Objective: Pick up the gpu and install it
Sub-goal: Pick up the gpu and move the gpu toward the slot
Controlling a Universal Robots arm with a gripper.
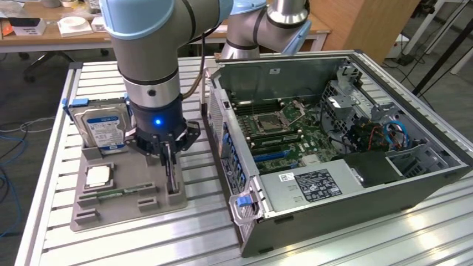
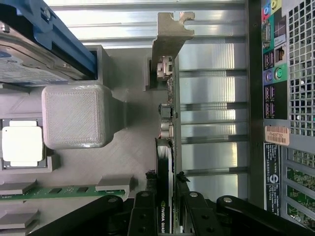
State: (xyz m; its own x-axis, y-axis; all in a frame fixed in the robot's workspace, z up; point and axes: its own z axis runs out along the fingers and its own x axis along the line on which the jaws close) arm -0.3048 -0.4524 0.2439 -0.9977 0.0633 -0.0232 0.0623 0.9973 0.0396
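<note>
We find the gpu standing on edge in a slot of the grey holder tray, beside the open computer case — and the gripper is clamped on it, one finger against each face, well away from the silvery bracket. We judge the card light and stiff but fragile (thin board, exposed parts). It is best held squarely by its flat faces along the upper edge — a skewed hold could let it twist or slip.
</note>
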